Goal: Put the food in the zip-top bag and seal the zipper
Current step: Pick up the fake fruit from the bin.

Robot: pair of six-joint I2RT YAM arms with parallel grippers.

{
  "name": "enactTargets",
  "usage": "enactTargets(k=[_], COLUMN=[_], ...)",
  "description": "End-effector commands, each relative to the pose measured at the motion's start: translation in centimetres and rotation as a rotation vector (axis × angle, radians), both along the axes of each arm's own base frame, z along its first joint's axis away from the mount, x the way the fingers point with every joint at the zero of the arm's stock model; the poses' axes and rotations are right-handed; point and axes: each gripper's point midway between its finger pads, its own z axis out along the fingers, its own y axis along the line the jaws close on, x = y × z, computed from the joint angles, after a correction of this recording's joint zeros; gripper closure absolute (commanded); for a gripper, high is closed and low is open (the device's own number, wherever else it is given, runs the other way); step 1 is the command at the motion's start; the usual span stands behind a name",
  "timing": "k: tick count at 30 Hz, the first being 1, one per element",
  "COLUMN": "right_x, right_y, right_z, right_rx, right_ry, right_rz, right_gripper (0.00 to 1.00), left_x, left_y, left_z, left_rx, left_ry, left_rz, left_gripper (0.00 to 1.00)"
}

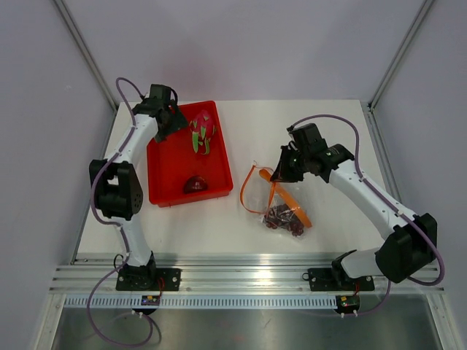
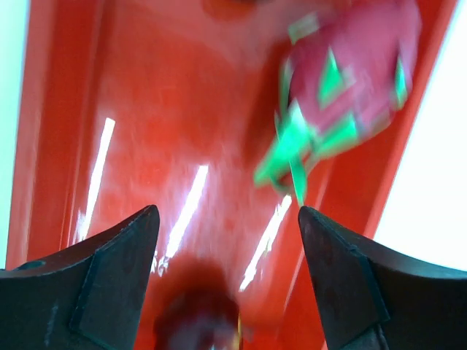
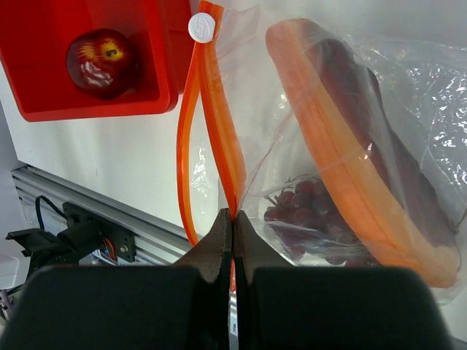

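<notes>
The clear zip-top bag (image 1: 281,204) lies mid-table, its mouth held open. My right gripper (image 1: 278,176) is shut on the orange zipper (image 3: 219,109), pinching one lip of it (image 3: 232,217). Inside the bag are dark red grapes (image 3: 299,204) and a long orange and dark red piece (image 3: 343,160). Three pieces of food are in the red bin (image 1: 166,157): a red-pink one with green bits (image 1: 202,133), a dark red round one (image 1: 195,184) and another dark one. My left gripper (image 1: 174,121) hangs open over the bin's far end (image 2: 226,211), with the pink piece (image 2: 350,80) ahead on the right.
The bin's walls (image 2: 44,146) rise on both sides of my left fingers. A blurred dark lump (image 2: 197,321) lies low between them. A small white round tab (image 3: 202,26) sits at the zipper's end. The metal rail (image 1: 241,281) runs along the near edge.
</notes>
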Motion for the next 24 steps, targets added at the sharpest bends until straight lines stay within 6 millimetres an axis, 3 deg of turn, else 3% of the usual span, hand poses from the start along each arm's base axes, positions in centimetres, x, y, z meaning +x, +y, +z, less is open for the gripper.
enactTargets(k=[1, 5, 11, 15, 24], right_x=[1.1, 1.7, 2.7, 3.2, 3.7], right_y=[0.3, 0.9, 1.9, 2.1, 2.7], right_z=[1.2, 0.6, 0.4, -0.3, -1.4], right_rx=[0.006, 0.007, 0.012, 0.003, 0.002], right_ry=[-0.038, -0.018, 0.003, 0.023, 0.054], right_rz=[0.006, 0.02, 0.043, 0.046, 0.048], right_gripper=[0.99, 0.99, 0.99, 0.99, 0.99], left_x=[5.8, 9.9, 14.9, 16.6, 18.4], left_y=[1.7, 2.8, 3.2, 3.4, 4.0], left_z=[0.9, 0.6, -2.4, -4.5, -8.2], left_rx=[-0.015, 0.004, -0.01, -0.041, -0.057], left_ry=[-0.135, -0.183, -0.198, -0.208, -0.208], left_rz=[0.092, 0.122, 0.095, 0.087, 0.096], left_gripper=[0.21, 0.08, 0.07, 0.08, 0.12])
